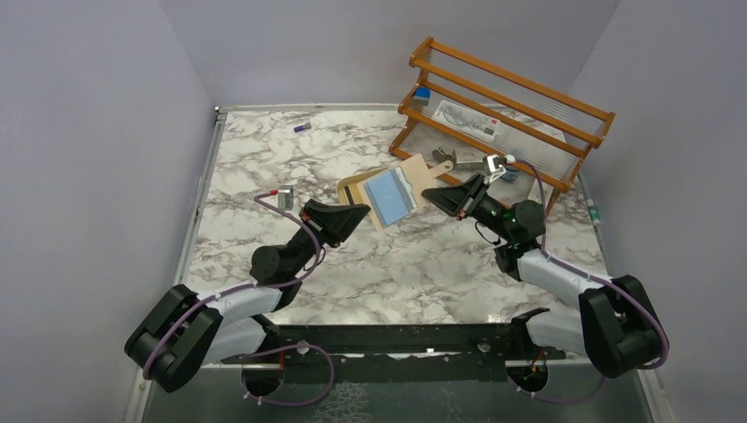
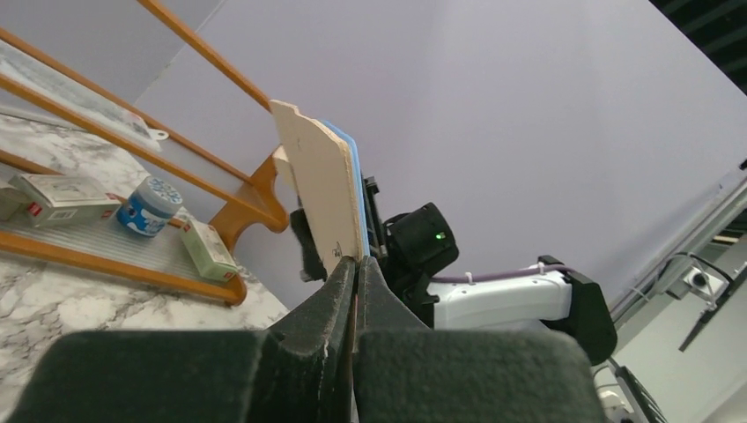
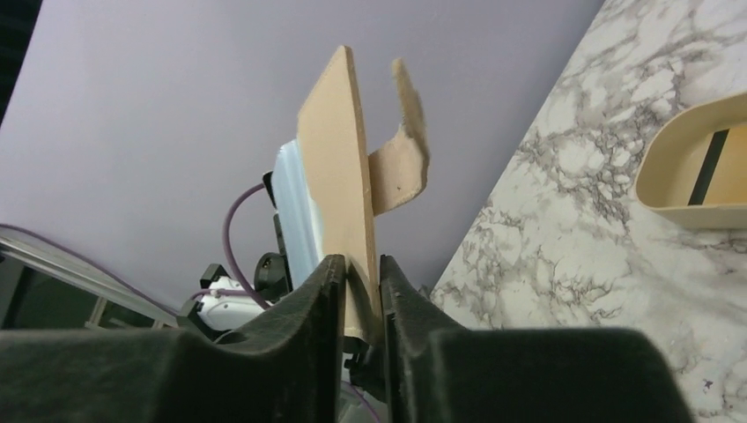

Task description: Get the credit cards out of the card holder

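Card holder (image 1: pixel 421 176) hangs open mid-frame over the bench (image 1: pixel 352 273), left jaws clamped on one edge, right jaws narrow round the other, grip unclear: hold your left firm, pinch the pale blue card (image 1: pixel 390 196), slide straight out.

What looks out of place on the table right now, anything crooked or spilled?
The wooden rack at the back right sits crooked, turned at an angle to the table edges. A small purple thing lies alone near the back edge. Nothing looks spilled or broken.
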Tool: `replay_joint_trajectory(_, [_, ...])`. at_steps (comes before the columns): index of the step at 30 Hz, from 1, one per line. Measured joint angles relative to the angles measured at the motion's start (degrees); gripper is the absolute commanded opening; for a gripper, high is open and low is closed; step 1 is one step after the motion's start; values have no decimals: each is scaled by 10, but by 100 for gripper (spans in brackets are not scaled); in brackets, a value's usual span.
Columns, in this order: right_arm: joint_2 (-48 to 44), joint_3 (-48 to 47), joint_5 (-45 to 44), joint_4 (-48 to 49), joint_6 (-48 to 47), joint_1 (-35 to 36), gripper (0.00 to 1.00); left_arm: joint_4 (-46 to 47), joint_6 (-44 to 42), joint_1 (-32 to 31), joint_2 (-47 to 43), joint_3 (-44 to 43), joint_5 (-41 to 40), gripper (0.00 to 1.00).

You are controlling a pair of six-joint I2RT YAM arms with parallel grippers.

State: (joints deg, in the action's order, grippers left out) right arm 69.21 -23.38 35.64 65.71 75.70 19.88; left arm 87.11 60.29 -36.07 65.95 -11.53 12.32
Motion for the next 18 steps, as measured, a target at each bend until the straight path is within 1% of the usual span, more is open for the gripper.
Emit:
replay_joint_trajectory(2, [-2,0,1,-14,-15,0,32,-9,0,0,-11,-5,10,0])
replay_joint_trajectory(4, [-10,0,2,-46,-37,0,38,-42,-3,0,-35,-15,17,0])
replay_joint_trajectory(6, [-27,-6,2,-101,-68,0,49,-95,-14,0,-69,-21,18,0])
replay_joint_trajectory(9, [-57,-26,0,-190,-123,0,72,-211,-42,0,-134,-34,16,0])
replay_joint_trajectory(11, [-71,-43,-3,-244,-159,0,81,-293,-65,0,-169,-51,11,0])
replay_joint_trajectory(12, [-75,-51,-5,-270,-177,0,84,-350,-80,0,-186,-68,6,0])
replay_joint_trajectory(13, [-78,-58,-9,-296,-194,0,86,-384,-91,0,-194,-80,2,0])
replay_joint_trajectory(14, [-79,-65,-12,-320,-211,0,88,-434,-105,0,-200,-100,-3,0])
replay_joint_trajectory(18, [-79,-83,-30,-417,-276,0,88,-610,-158,0,-183,-178,-26,0])
